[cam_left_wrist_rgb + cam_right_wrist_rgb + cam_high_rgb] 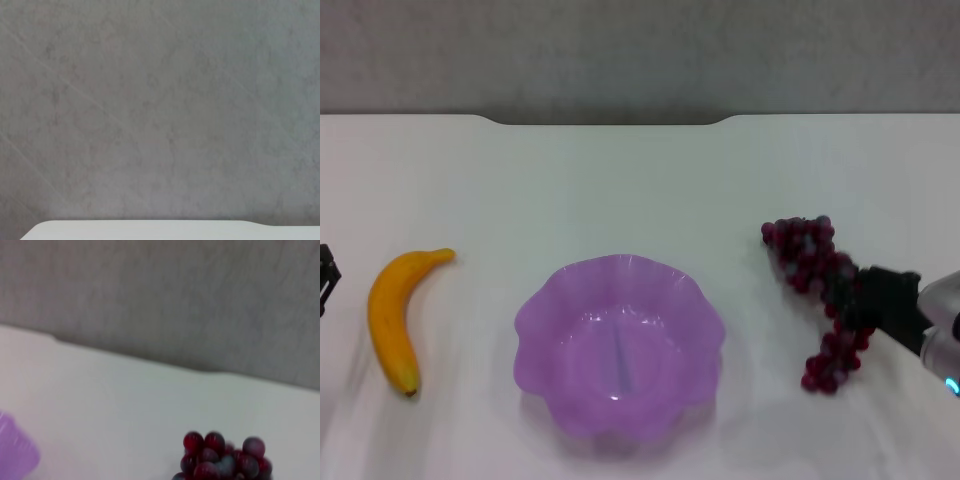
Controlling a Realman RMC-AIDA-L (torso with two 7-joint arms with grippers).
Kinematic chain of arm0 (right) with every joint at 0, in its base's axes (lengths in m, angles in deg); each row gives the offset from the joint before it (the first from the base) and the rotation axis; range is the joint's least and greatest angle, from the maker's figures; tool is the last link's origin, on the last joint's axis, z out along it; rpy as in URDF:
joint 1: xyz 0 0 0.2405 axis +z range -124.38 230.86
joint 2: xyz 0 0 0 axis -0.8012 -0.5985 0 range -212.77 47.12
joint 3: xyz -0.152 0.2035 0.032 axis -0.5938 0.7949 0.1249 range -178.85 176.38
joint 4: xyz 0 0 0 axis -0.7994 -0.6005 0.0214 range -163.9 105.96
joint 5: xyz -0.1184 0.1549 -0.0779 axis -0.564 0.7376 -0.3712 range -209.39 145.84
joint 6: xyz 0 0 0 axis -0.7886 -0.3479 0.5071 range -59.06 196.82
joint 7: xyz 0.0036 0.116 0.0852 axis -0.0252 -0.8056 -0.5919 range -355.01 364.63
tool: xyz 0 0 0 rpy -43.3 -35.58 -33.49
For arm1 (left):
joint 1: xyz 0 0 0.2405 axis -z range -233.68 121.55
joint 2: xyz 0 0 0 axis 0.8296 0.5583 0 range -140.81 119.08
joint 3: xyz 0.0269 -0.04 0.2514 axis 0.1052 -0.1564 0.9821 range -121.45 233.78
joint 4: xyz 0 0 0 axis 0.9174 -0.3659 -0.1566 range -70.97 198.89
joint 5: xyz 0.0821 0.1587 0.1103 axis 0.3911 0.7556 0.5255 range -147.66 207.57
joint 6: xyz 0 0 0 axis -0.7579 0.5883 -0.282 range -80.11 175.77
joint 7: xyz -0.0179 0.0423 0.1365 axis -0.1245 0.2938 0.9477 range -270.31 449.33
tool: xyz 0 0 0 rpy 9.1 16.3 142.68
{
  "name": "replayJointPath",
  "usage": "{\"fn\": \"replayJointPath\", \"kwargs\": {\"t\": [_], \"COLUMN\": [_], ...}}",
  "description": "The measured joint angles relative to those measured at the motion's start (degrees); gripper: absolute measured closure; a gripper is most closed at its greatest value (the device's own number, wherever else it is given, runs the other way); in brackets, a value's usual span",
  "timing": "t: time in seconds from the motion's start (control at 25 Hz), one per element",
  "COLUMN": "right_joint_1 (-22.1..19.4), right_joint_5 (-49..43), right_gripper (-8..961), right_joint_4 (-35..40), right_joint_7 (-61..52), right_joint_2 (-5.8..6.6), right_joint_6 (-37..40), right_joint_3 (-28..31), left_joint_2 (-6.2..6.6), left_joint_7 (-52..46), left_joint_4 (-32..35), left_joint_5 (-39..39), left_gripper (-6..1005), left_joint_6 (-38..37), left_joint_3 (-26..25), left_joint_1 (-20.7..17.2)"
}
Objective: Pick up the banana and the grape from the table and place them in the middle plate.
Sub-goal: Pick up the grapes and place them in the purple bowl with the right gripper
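The banana [388,315] lies on the white table [620,180] at the left, its dark tip toward me. The purple scalloped middle plate [620,350] sits in the centre with nothing in it. The grape [800,245] bunch lies at the right, running from far to near. My right gripper [847,300] reaches in from the right edge and sits at the bunch's middle, covering part of it. The right wrist view shows the grape's [222,457] far end and a bit of the plate [15,450]. Only a dark edge of my left gripper [325,272] shows, left of the banana.
The table's far edge [610,120] has a shallow notch, with a grey wall [640,50] behind it. The left wrist view shows that wall [160,110] and a strip of the table [150,230].
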Motion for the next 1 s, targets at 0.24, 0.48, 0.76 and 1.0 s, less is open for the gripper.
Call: {"fn": "replayJointPath", "kwargs": {"t": [0.24, 0.48, 0.76, 1.0], "right_joint_1": [0.06, 0.84, 2.16, 2.45], "right_joint_5": [-0.04, -0.04, -0.05, -1.78], "right_gripper": [750, 752, 757, 770], "right_joint_4": [0.23, 1.16, 3.93, 8.11], "right_joint_7": [1.95, 3.33, 5.25, 5.44], "right_joint_2": [0.06, 0.10, 0.27, 0.35], "right_joint_6": [4.93, 8.72, 10.72, 10.75], "right_joint_3": [4.38, 6.01, 7.90, 10.09], "left_joint_2": [0.00, 0.00, 0.06, 0.18], "left_joint_7": [0.00, 0.00, 0.00, 0.00], "left_joint_4": [0.00, 0.00, 0.00, 0.03], "left_joint_5": [0.00, 0.00, 0.00, 0.00], "left_gripper": [129, 130, 130, 130], "left_joint_6": [0.03, 0.01, -0.04, 0.32], "left_joint_3": [0.00, 0.00, 0.00, 0.00], "left_joint_1": [0.02, 0.00, -0.36, -0.35]}}
